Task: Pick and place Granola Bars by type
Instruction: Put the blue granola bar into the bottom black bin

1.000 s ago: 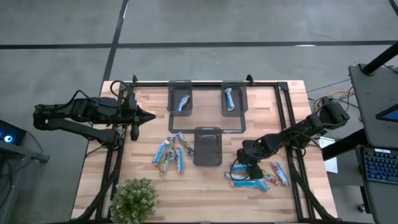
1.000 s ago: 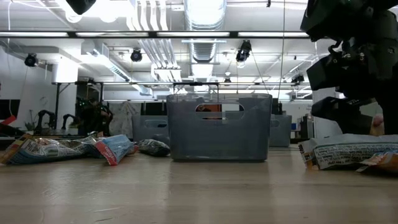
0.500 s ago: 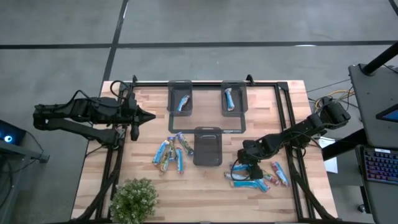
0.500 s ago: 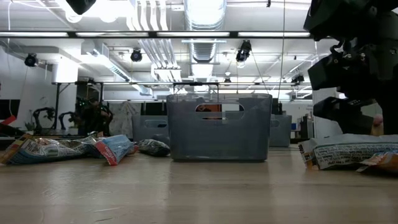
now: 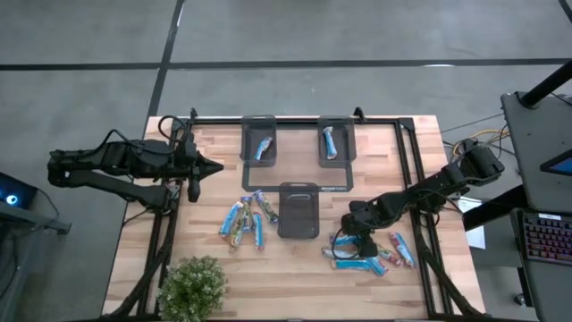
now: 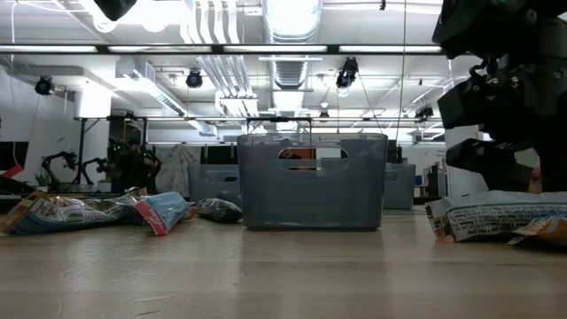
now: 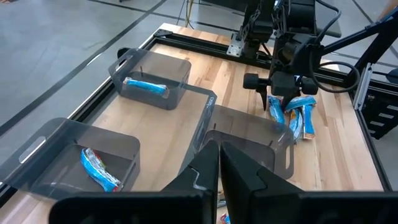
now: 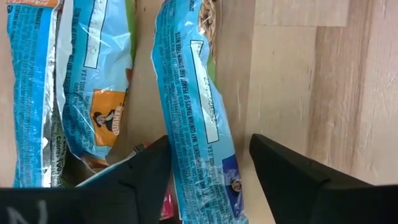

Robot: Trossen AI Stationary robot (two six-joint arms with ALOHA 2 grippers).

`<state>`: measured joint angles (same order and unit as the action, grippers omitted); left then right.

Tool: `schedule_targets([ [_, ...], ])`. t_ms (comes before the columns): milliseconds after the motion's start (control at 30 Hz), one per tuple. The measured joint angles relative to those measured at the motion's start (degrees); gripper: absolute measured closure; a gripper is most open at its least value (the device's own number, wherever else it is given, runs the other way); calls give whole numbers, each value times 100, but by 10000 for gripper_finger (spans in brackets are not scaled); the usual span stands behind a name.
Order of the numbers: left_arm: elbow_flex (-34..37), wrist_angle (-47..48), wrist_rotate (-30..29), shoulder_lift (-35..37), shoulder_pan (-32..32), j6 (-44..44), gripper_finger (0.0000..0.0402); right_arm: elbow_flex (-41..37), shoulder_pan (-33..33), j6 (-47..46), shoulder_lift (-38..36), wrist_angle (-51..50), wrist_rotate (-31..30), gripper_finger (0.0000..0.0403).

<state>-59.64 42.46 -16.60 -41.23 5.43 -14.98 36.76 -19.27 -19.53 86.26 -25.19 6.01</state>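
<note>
Granola Bars lie in two piles on the wooden table: a left pile and a right pile. My right gripper points down over the right pile, open. Its fingers stand on either side of one light-blue bar that lies flat on the wood. I cannot tell whether they touch the bar. My left gripper waits shut above the table's far left part, holding nothing. Each of the two far trays holds one bar.
A third dark grey tray stands in the middle between the two piles. A potted plant sits at the near left corner. A black frame rail runs along the table's far edge and sides.
</note>
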Motion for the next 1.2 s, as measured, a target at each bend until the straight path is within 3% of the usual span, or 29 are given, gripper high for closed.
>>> schedule_targets([
  [1200, 0, -4, -2, 0, 0, -13, 401, 45, -46, 26, 11, 57, 37, 210],
])
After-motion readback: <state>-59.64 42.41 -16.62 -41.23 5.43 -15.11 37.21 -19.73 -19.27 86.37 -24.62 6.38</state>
